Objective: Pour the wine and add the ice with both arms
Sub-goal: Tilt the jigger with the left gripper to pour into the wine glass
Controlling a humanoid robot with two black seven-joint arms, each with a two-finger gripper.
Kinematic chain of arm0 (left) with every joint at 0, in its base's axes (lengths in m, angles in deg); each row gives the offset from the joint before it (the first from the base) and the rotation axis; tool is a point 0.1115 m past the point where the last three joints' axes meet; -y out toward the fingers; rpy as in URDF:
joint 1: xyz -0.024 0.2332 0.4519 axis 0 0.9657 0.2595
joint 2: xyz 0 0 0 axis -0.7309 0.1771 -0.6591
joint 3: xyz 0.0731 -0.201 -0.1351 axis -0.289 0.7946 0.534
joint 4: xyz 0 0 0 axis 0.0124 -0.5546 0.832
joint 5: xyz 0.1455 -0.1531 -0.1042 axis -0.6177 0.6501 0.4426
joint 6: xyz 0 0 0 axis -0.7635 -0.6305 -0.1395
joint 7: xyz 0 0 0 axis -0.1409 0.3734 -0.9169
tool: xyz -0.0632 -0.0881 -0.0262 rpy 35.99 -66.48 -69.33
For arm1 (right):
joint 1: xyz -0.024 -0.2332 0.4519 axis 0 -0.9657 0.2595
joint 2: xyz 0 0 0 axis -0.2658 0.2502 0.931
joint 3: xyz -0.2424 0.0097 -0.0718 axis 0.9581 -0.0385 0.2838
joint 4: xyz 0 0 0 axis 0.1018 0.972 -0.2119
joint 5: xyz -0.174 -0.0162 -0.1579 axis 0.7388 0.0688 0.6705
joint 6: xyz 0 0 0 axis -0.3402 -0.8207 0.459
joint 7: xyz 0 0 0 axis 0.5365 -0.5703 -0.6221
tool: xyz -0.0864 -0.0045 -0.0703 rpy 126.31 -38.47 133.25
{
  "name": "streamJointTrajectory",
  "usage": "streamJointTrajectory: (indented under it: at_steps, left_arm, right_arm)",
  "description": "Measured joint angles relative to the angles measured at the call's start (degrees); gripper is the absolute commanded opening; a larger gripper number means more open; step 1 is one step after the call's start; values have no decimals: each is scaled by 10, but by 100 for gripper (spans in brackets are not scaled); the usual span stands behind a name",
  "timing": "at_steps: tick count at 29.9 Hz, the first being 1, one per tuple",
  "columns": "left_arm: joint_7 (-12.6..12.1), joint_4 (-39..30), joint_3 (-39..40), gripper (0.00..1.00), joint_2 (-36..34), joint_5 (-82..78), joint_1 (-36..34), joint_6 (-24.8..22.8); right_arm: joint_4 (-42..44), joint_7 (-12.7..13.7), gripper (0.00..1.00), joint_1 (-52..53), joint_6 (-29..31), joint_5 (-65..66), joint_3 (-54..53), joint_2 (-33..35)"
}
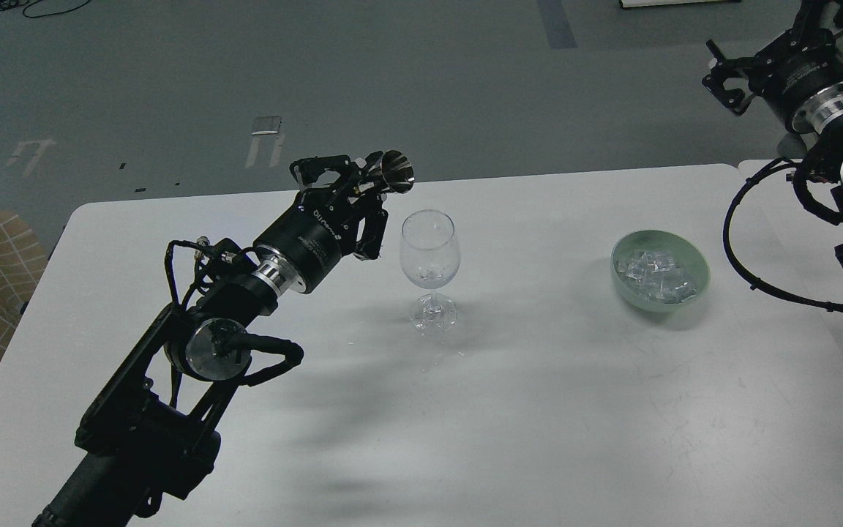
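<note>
Left arm (pixel 195 351) comes in from lower left; its jaws pinch a small metal cup (pixel 395 173), tipped on its side, mouth toward frame right, just above and left of the wine glass (pixel 429 267) at frame centre. Glass upright on white worktop (pixel 509 410); a little clear stuff at bowl bottom, can't tell what. Ice (pixel 659 276) in green bowl (pixel 694 258), centre-right. Right arm (pixel 831 117) upper right, well apart; its jaws are open and empty.

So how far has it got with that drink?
Partly done, it seems. The left gripper holds a small metal cup tipped toward the wine glass, which seems to hold a little at its bottom. The ice lies in the green bowl; the right gripper is raised, away from it.
</note>
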Motion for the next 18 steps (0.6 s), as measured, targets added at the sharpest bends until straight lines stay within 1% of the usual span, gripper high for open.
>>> streamJointTrajectory:
  at_steps: [18]
  left_arm:
    - [4, 8, -22, 25, 1, -59, 0, 0]
  right_arm:
    - [0, 0, 100, -5, 1, 0, -1, 0]
